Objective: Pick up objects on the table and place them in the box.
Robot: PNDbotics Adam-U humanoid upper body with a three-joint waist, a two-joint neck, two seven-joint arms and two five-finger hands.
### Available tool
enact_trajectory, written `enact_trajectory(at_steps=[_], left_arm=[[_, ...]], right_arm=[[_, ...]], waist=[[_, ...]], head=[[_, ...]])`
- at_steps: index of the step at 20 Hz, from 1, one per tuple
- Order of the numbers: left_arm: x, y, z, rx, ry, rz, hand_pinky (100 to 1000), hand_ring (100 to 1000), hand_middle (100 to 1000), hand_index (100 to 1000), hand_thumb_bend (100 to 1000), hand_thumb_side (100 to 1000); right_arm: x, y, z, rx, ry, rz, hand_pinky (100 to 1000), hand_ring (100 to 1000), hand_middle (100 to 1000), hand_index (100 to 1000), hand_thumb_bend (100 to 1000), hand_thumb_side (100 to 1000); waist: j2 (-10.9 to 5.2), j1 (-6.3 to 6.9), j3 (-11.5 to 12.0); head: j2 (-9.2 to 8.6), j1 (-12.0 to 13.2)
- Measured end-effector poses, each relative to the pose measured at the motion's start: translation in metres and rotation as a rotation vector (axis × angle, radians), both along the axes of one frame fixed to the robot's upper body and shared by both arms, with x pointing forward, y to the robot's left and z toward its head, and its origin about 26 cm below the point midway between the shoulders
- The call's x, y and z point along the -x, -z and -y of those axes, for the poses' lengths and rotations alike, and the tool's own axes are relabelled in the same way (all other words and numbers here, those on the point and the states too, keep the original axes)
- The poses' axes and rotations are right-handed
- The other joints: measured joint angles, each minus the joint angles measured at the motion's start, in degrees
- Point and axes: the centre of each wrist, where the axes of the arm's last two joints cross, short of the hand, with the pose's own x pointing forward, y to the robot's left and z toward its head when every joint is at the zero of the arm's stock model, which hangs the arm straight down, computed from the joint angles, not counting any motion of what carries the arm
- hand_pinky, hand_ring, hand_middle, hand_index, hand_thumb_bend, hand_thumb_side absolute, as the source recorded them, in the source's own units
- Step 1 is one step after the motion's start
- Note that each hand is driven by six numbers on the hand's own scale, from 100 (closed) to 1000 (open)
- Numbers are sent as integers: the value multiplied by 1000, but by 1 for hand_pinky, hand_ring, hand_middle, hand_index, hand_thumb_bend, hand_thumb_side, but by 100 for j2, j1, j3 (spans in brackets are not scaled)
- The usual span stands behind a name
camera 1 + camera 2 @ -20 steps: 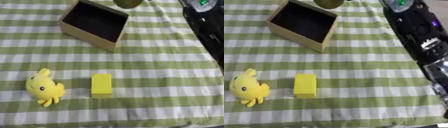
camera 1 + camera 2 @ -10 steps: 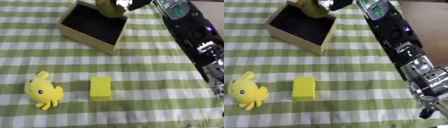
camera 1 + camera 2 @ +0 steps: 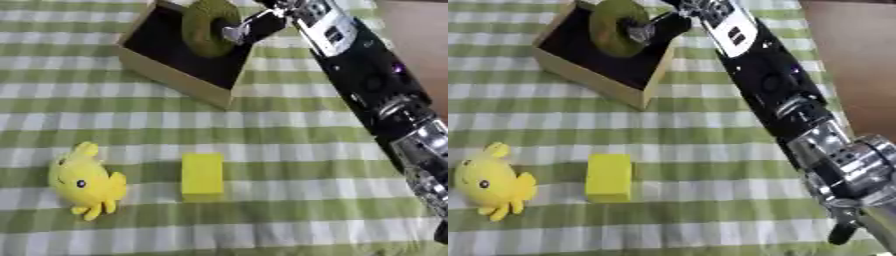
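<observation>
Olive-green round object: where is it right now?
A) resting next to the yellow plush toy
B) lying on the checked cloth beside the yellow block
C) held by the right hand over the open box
C: the olive-green round object is held by the right hand above the dark interior of the tan open box, far from the yellow block and yellow plush toy.

My right hand [image 3: 249,30] looks like glossy black plastic with bright metal at the joints. The round green object [image 3: 208,26] it holds looks matt and fuzzy. The box [image 3: 166,77] has plain matt tan walls, like cardboard or wood. The yellow toy [image 3: 83,182] is soft plush, the yellow block [image 3: 202,174] smooth, and the checked tablecloth [image 3: 289,130] woven cloth.
</observation>
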Motion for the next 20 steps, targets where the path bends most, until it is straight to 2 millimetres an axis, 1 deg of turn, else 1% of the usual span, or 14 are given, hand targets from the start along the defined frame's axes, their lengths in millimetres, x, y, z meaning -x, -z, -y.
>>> enact_trajectory(at_steps=[1,3,5,8,9,11,14,17,20], left_arm=[[0,0,0,2,1,0,723,810,761,836,100,570],[0,1,0,4,1,-2,723,811,761,836,100,570],[0,1,0,4,1,-4,723,811,761,836,100,571],[0,2,0,3,0,-5,723,811,761,836,100,571],[0,2,0,3,0,-6,723,811,761,836,100,571],[0,3,0,2,-1,-9,723,812,762,836,100,571],[0,4,-1,0,-2,-14,723,812,762,836,100,570],[0,4,-1,-1,-3,-16,724,812,762,836,100,570],[1,6,-1,-1,-4,-20,724,813,762,836,100,570]], right_arm=[[0,0,0,11,3,9,940,981,609,833,100,293],[1,-1,-1,39,9,30,950,998,657,869,100,318],[2,-2,-3,70,13,55,964,1000,688,891,100,332],[3,-3,-5,113,19,91,982,1000,719,918,100,326],[3,-2,-5,127,21,100,998,1000,734,936,100,308],[3,0,-5,155,27,111,1000,1000,739,941,100,288],[3,1,-6,179,33,120,1000,1000,739,960,100,219],[4,0,-6,174,30,122,1000,1000,733,977,100,162],[6,-7,-5,132,18,119,1000,1000,718,981,100,120]], waist=[[0,0,-1],[0,0,-3],[0,0,-7],[0,0,-20],[0,0,-27],[0,0,-38],[0,0,-45],[0,0,-72],[0,1,-90]], head=[[0,-10],[0,-18],[0,-21],[0,-35],[0,-40],[0,-46],[2,-59],[8,-60],[26,-59]])
